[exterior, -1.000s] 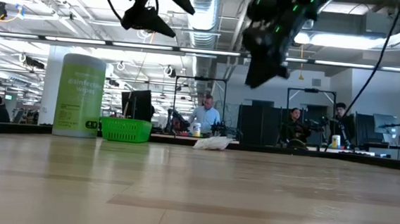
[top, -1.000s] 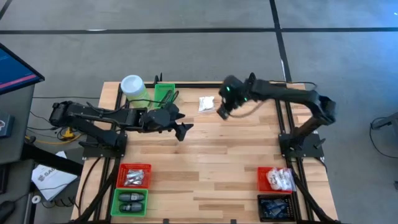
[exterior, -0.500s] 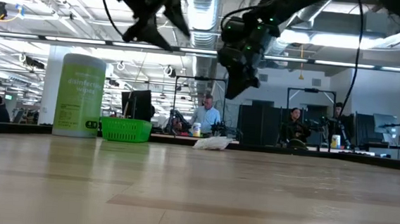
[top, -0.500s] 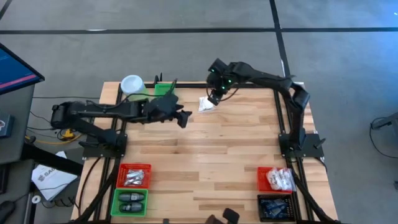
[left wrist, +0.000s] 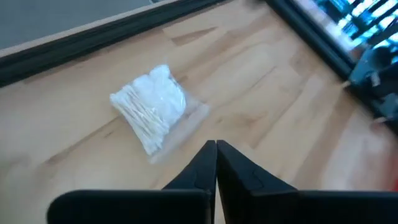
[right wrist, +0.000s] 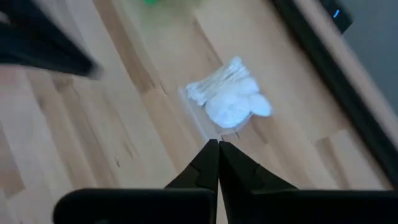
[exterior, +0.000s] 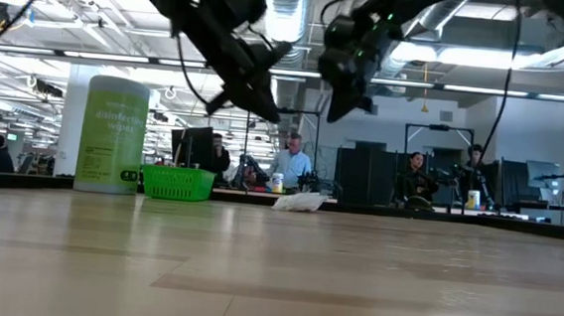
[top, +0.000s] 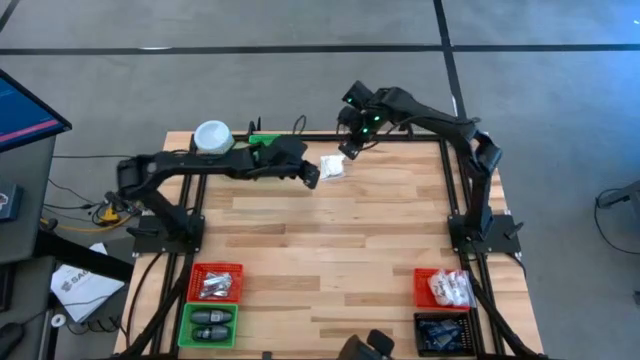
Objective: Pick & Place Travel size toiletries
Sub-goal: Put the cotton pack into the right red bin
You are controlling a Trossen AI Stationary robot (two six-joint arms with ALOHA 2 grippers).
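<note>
A clear packet of white cotton swabs and pads [top: 331, 167] lies flat on the wooden table near its far edge; it also shows in the left wrist view [left wrist: 152, 115], the right wrist view [right wrist: 229, 99] and the low view [exterior: 299, 202]. My left gripper [top: 311, 176] hovers shut just left of the packet, above the table [left wrist: 216, 144]. My right gripper [top: 349, 150] hangs shut above the packet's far right side [right wrist: 217, 144]. Neither touches it.
A green canister with a white lid [top: 213, 138] and a green basket [top: 262, 145] stand at the far left, close to my left arm. Red [top: 216, 282] and green [top: 210, 324] bins sit near left, red [top: 444, 288] and black [top: 440, 332] bins near right. People stand behind the table.
My left gripper has swung toward the table's right and far edge, sunk toward the packet and shut. My right gripper has drawn toward the far edge, staying above the packet. The packet has not moved.
</note>
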